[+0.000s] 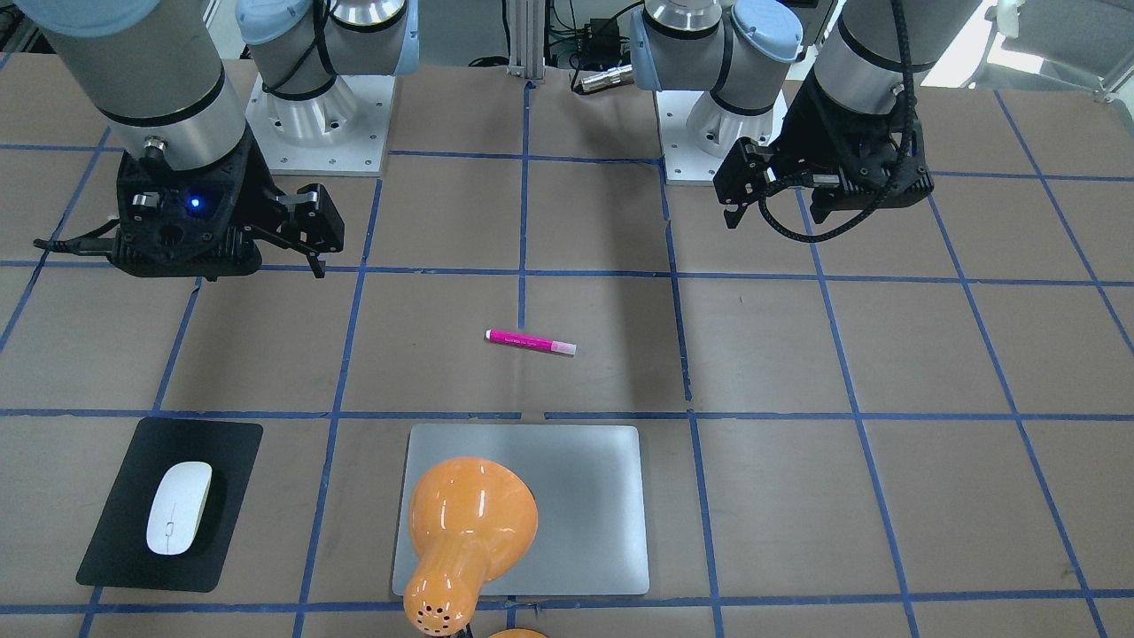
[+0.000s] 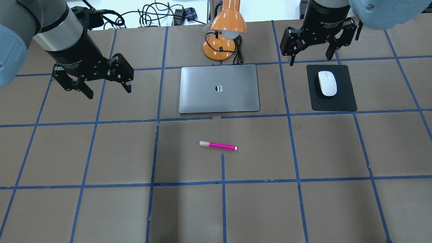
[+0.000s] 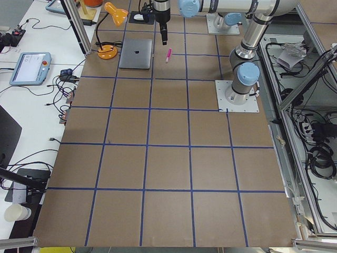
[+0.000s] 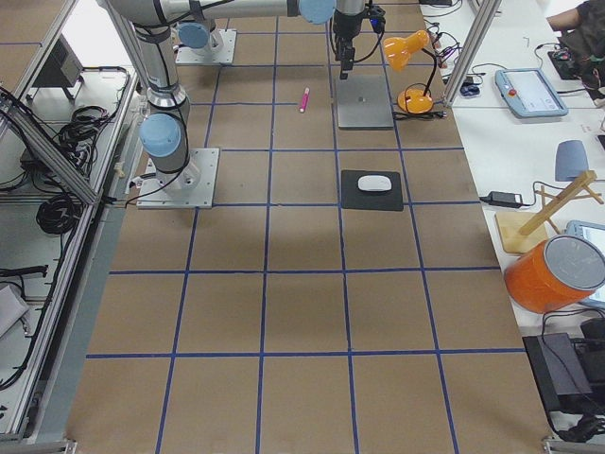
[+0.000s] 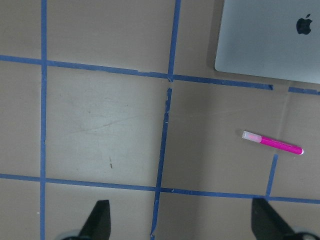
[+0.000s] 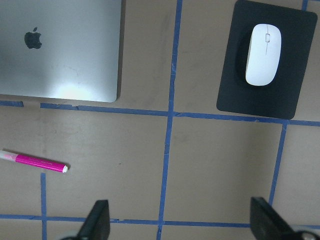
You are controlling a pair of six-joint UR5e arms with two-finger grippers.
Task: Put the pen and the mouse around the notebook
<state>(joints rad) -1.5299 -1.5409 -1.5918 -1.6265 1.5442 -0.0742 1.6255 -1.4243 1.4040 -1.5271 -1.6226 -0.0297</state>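
Observation:
The magenta pen (image 2: 218, 145) lies flat on the brown table, just on the robot's side of the silver-grey notebook (image 2: 233, 98) and apart from it. To the notebook's right, the white mouse (image 2: 327, 83) rests on a black mat (image 2: 332, 103). My left gripper (image 2: 109, 92) hovers open and empty to the left of the notebook. Open and empty too, my right gripper (image 2: 309, 60) hangs on the robot's side of the mat. The left wrist view shows the pen (image 5: 272, 143) and a notebook corner (image 5: 270, 40). In the right wrist view are the mouse (image 6: 263, 54), pen (image 6: 34, 161) and notebook (image 6: 60, 50).
An orange desk lamp (image 2: 228, 23) stands behind the notebook, its cord trailing beside the base; from the front camera its shade (image 1: 469, 523) overlaps the notebook. Blue tape lines grid the table. Both robot bases (image 1: 319, 133) are bolted at the robot's edge.

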